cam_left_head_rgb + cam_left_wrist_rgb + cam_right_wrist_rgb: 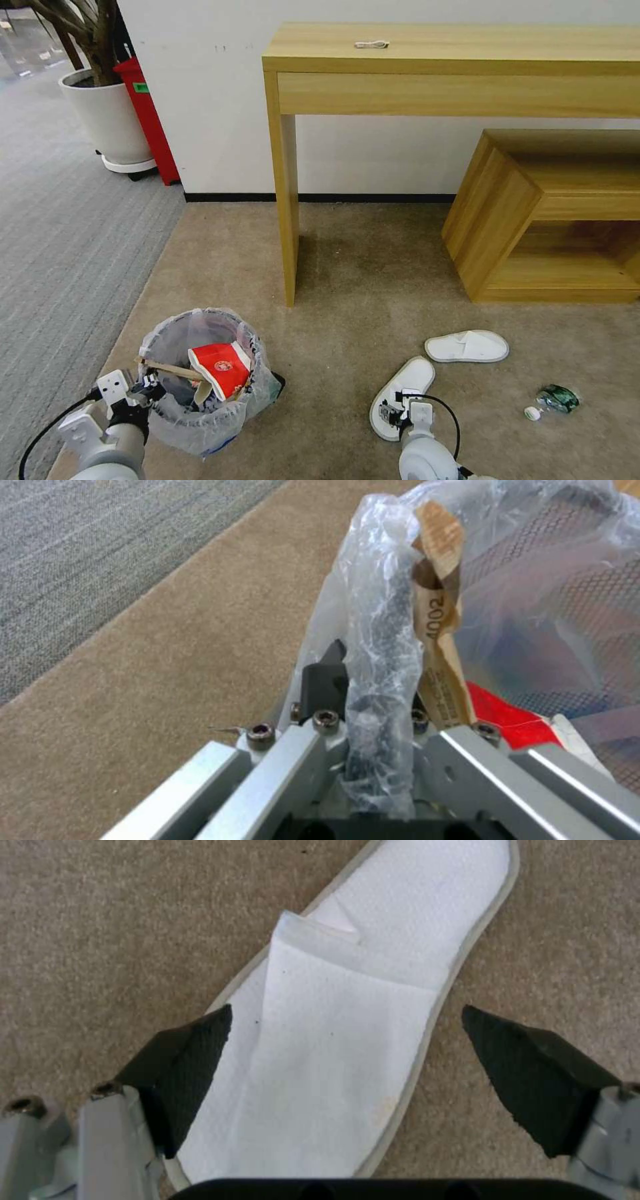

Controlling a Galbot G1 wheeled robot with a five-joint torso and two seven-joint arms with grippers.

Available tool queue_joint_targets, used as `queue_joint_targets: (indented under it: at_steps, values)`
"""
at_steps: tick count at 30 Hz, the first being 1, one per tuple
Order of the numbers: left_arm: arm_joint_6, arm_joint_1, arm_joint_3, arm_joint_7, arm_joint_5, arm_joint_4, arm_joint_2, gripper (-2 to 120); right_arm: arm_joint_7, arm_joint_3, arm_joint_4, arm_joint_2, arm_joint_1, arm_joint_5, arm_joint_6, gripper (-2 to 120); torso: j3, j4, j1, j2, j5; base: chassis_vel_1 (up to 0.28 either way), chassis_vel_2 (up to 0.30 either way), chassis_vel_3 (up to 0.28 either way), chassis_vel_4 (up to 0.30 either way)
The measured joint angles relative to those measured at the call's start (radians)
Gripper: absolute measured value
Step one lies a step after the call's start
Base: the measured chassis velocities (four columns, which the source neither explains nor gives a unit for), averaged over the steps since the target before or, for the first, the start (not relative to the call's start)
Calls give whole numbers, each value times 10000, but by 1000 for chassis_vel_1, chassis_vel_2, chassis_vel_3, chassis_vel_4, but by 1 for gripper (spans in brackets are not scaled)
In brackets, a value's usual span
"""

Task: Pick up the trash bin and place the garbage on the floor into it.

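Note:
The trash bin (pixel 200 393), black with a crinkled clear bag over its rim, sits at the near left of the beige floor (pixel 373 280). My left gripper (pixel 143 390) is shut on its near rim (pixel 383 645), pinching bag and rim together. Inside lie a red-white paper cup (pixel 223 370) and a folded strip of brown paper. My right gripper (pixel 347 1010) hangs open just above a white slipper (pixel 347 1040), one finger on each side of it. A second slipper (pixel 467 347), a crushed green bottle (pixel 559 398) and a white cap (pixel 532 413) lie further right.
A tall wooden desk (pixel 453 67) stands against the wall, its leg (pixel 288 220) just behind the bin. A low wooden shelf unit (pixel 553 213) sits under it at the right. Grey striped carpet (pixel 53 233), a plant pot (pixel 107 120) and a red box (pixel 150 120) lie to the left.

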Motion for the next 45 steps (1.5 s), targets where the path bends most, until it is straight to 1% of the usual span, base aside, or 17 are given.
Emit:
queue_joint_targets:
  at_steps: [16, 33, 37, 38, 39, 42, 45]
  values:
    - [-100, 195, -43, 11, -5, -227, 8, 1, -37, 94, -247, 22, -101, -380, 135, 86, 0, 1, -1, 0, 0, 0, 0, 0, 0]
    - [-149, 205, 48, 43, 48, -246, -3, 1, -115, 152, -490, -16, -185, -602, 229, 84, -1, 0, 0, 0, 0, 0, 0, 0, 0]
    - [-162, 191, 79, 55, 53, -178, -1, 1, -142, 126, -530, 4, -181, -668, 269, 82, 0, 1, 0, 0, 0, 0, 0, 0, 0]
    - [-163, 180, 87, 55, 54, -170, 5, 1, -155, 122, -523, 9, -185, -701, 279, 77, 0, 1, 0, 0, -2, 0, 0, 0, 0]
    - [-165, 165, 91, 58, 54, -167, 11, 1, -179, 109, -497, 11, -193, -755, 289, 75, 0, 0, -1, 0, 0, 0, 0, 0, 0]
    - [-184, 156, 99, 60, 50, -156, 19, 1, -225, 59, -445, -2, -203, -810, 289, 71, 0, 0, 0, 0, -1, 0, 0, 0, 0]
    - [-206, 156, 111, 61, 50, -125, 27, 1, -308, -11, -376, -25, -209, -905, 291, 70, 0, 0, 0, 0, 0, 0, 0, 0, 0]
